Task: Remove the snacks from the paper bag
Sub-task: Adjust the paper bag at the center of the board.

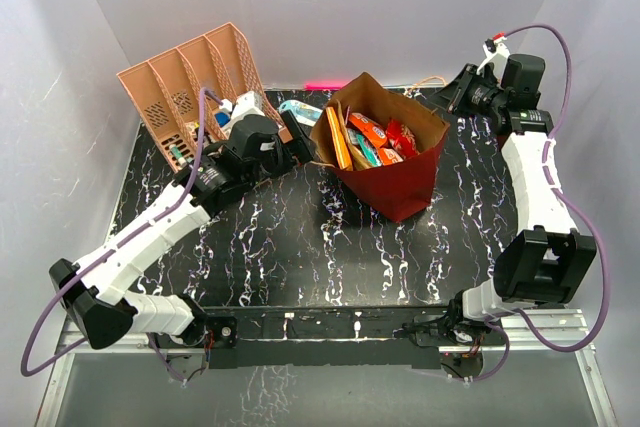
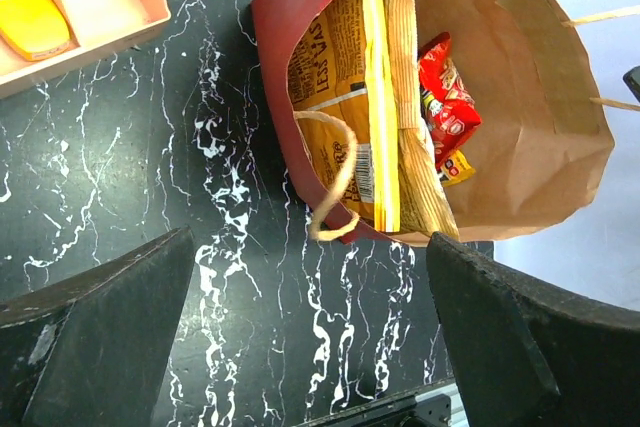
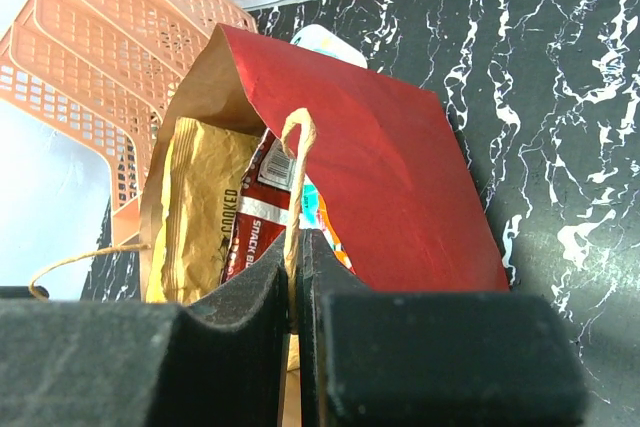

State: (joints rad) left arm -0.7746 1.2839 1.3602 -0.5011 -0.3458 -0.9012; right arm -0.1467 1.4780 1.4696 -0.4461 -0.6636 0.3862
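The dark-red paper bag [image 1: 392, 179] stands open at the table's middle back. Inside it are snacks: a gold-orange packet [image 1: 338, 137], an orange and teal one [image 1: 368, 133] and a red one [image 1: 401, 135]. My left gripper [image 1: 303, 143] is open and empty just left of the bag. In the left wrist view [image 2: 310, 347] its jaws stand wide apart in front of the bag's rim [image 2: 275, 57], with the gold packet [image 2: 350, 77] and the red packet [image 2: 447, 107] ahead. My right gripper [image 1: 447, 97] is shut on the bag's tan cord handle [image 3: 297, 162] at the bag's far right side [image 3: 298, 277].
A peach slotted organizer [image 1: 190, 82] stands at the back left, close behind my left arm. A light-blue oval object [image 1: 298, 109] lies between it and the bag. A pink strip [image 1: 325, 84] lies by the back wall. A yellow item [image 2: 35, 29] sits in a peach box.
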